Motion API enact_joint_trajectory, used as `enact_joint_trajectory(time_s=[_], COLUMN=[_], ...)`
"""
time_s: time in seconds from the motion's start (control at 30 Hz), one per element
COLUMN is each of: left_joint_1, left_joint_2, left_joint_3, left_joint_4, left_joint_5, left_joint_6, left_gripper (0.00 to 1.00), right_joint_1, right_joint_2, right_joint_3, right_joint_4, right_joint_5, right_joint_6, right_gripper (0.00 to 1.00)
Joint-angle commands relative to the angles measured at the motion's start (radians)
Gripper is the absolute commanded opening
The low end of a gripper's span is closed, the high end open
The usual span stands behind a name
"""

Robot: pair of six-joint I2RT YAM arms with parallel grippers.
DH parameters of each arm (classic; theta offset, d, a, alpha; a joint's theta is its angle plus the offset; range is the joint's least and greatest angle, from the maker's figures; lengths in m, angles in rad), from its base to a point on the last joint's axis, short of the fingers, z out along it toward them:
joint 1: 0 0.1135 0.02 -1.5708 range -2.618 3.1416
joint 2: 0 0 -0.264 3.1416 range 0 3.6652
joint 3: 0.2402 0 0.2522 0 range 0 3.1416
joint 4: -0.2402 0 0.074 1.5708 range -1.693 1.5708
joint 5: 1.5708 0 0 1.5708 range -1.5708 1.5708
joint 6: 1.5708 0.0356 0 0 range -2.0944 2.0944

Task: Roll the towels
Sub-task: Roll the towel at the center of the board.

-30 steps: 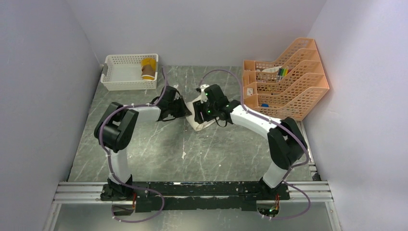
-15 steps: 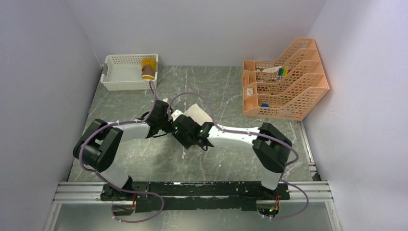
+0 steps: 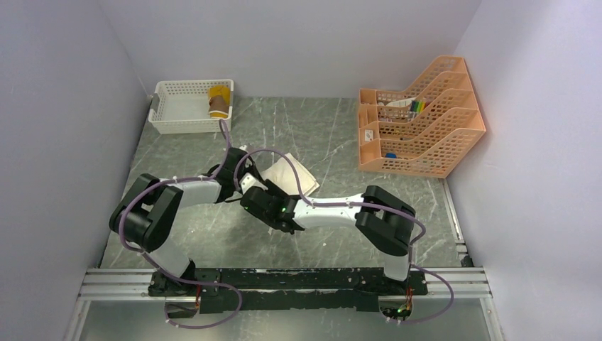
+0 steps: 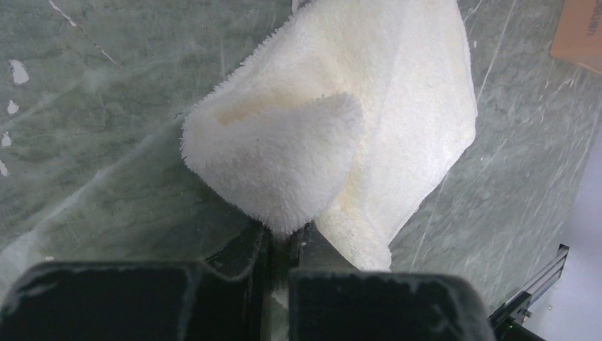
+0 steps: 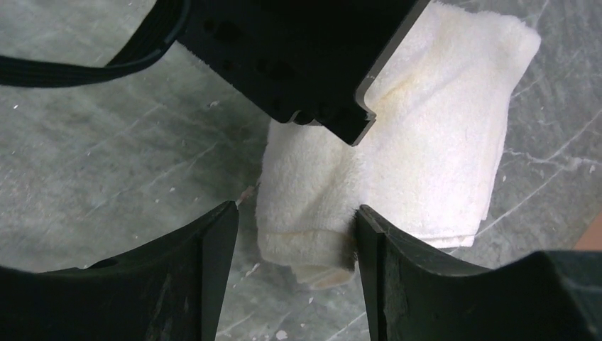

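Broadly, the grey marble table [image 3: 341, 142] carries an orange mesh file rack [image 3: 426, 135] at 2 o'clock, with coloured pens [image 3: 417, 106] in an upper tier. A white lattice basket [image 3: 186, 128] at 11 o'clock holds the rolled mustard towel [image 3: 219, 101] in its right end. Near the centre lies the cream towel [image 3: 287, 170], one fold pinched tight in the left gripper [image 4: 284, 238], while the right gripper [image 5: 294, 227] stands with its jaws apart, astride the towel's folded end.

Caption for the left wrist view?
Left gripper shut on a folded end of the cream towel on the marbled table.
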Motion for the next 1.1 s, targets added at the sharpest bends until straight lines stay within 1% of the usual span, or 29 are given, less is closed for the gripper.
enact_joint_trajectory(time_s=[0.0,0.13,0.3,0.47,0.57,0.6,0.67,0.73,0.77,0.83,0.87,0.9,0.93,1.0,1.03,1.07], left_joint_1=[-0.012,0.012,0.030,0.069,0.080,0.082,0.085,0.086,0.089,0.094,0.101,0.110,0.120,0.139,0.145,0.148], left_joint_2=[0.064,0.082,0.073,0.071,0.072,0.071,0.066,0.053,0.042,0.005,-0.023,-0.055,-0.089,-0.172,-0.220,-0.261], left_joint_3=[-0.004,-0.015,-0.021,-0.054,-0.065,-0.066,-0.066,-0.060,-0.055,-0.049,-0.045,-0.040,-0.036,-0.029,-0.026,-0.021], left_joint_4=[-0.097,-0.050,-0.052,-0.009,0.005,0.007,0.007,-0.006,-0.016,-0.045,-0.066,-0.092,-0.122,-0.174,-0.195,-0.224], left_joint_5=[0.021,0.105,0.137,0.213,0.237,0.244,0.253,0.253,0.248,0.235,0.224,0.207,0.179,0.127,0.100,0.075], left_joint_6=[0.009,-0.002,0.001,-0.008,-0.010,-0.011,-0.011,-0.008,-0.004,0.008,0.017,0.026,0.034,0.050,0.055,0.060], left_gripper=[0.07,0.07,0.07,0.09,0.10,0.12,0.16,0.24,0.30,0.47,0.56,0.68,0.75,0.82,0.95,0.99], right_joint_1=[0.018,0.021,0.022,0.021,0.021,0.022,0.021,0.016,0.010,-0.024,-0.043,-0.068,-0.093,-0.155,-0.182,-0.214], right_joint_2=[0.057,0.074,0.082,0.064,0.050,0.050,0.060,0.059,0.050,0.012,-0.014,-0.040,-0.066,-0.110,-0.132,-0.152], right_joint_3=[0.017,-0.018,-0.073,-0.144,-0.170,-0.170,-0.171,-0.171,-0.194,-0.219,-0.236,-0.248,-0.258,-0.276,-0.285,-0.294], right_joint_4=[0.052,0.079,0.126,0.198,0.242,0.247,0.248,0.253,0.258,0.280,0.291,0.301,0.309,0.320,0.327,0.338], right_joint_5=[0.039,0.070,0.114,0.155,0.144,0.137,0.121,0.072,0.036,-0.051,-0.100,-0.150,-0.201,-0.311,-0.371,-0.433], right_joint_6=[-0.056,-0.060,-0.057,-0.038,-0.028,-0.026,-0.021,-0.012,-0.001,0.027,0.044,0.060,0.074,0.098,0.109,0.120], right_gripper=[0.61,0.60,0.54,0.50,0.39,0.34,0.17,0.00,0.00,0.00,0.00,0.00,0.00,0.00,0.00,0.00])
